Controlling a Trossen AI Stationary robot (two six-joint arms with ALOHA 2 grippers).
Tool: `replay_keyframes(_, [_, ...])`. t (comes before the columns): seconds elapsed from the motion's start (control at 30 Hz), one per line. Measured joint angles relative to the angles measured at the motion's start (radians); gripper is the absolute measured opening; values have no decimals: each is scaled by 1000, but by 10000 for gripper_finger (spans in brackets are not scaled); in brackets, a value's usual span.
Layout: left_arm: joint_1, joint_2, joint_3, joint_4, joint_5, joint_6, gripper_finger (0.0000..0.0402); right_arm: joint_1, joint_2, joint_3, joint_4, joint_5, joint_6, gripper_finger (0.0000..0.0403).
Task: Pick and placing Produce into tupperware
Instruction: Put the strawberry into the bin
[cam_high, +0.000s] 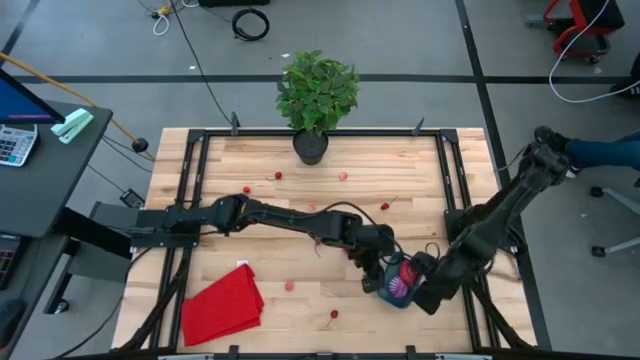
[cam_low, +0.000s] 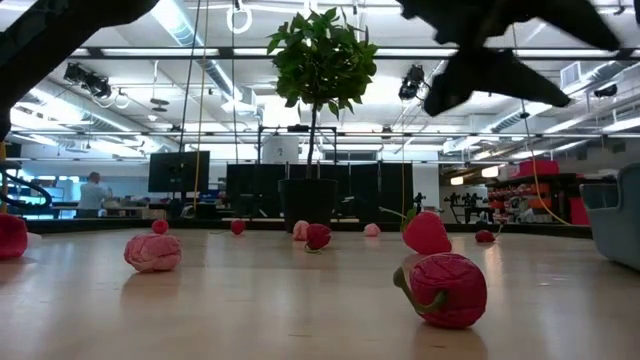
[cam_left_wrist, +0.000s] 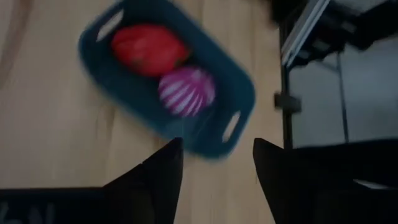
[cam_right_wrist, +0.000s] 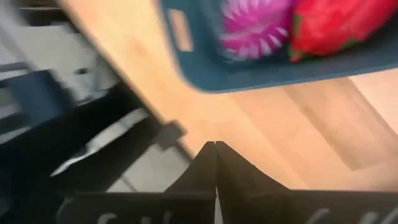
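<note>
Spread and holding nothing, the left gripper (cam_left_wrist: 217, 163) is hovering above the shallow teal-blue plastic tupperware tub (cam_left_wrist: 214, 134), where a purple-and-white striped round piece (cam_left_wrist: 186, 91) and a red fruit piece (cam_left_wrist: 149, 48) are lying side by side. Just beside the tub, the right gripper (cam_right_wrist: 215, 163) is waiting with fingers pressed together. A drop looks just finished; next, the left arm needs to be reaching for a small red cherry (cam_high: 333, 314) among those scattered across the pale wooden table (cam_high: 400, 160).
</note>
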Motion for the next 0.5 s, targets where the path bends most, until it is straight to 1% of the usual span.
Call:
replay_keyframes(0.13, [6, -25, 0, -152, -1, 17, 186, -3, -108, 12, 1, 30, -82, 5])
replay_keyframes(0.23, [9, -34, 0, -289, -1, 32, 181, -3, -154, 12, 0, 50, -135, 9])
replay_keyframes(0.37, [15, -34, -1, -453, -14, 77, 176, -9, -160, 12, 3, 75, -273, 21])
replay_keyframes(0.43, [18, -34, -1, -500, -56, 111, 176, -22, -147, 12, 7, 57, -312, 32])
replay_keyframes(0.5, [24, -33, -1, -515, -115, 149, 178, -51, -130, 12, 11, 16, -330, 45])
